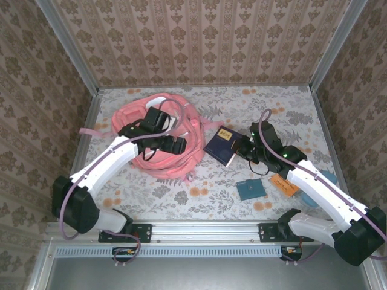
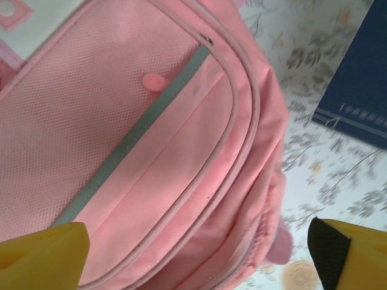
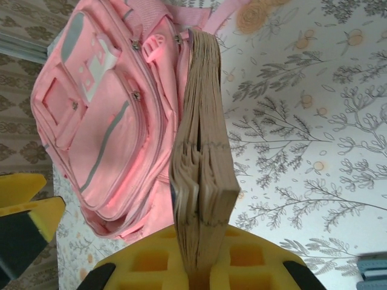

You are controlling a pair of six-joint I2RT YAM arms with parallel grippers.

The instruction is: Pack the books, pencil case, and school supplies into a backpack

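The left gripper (image 2: 199,251) hangs with fingers spread wide above the pink backpack (image 1: 160,136), which lies at the far left of the table. Just to its right, the right gripper (image 1: 243,148) pinches the navy book (image 1: 221,145). The teal book (image 1: 251,189) and the orange book (image 1: 284,184) lie nearer.

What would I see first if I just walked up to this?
The big pink backpack lying on the left of the flowery table, with the left gripper open above it. Then the dark blue book, clamped in the right gripper just to the backpack's right.
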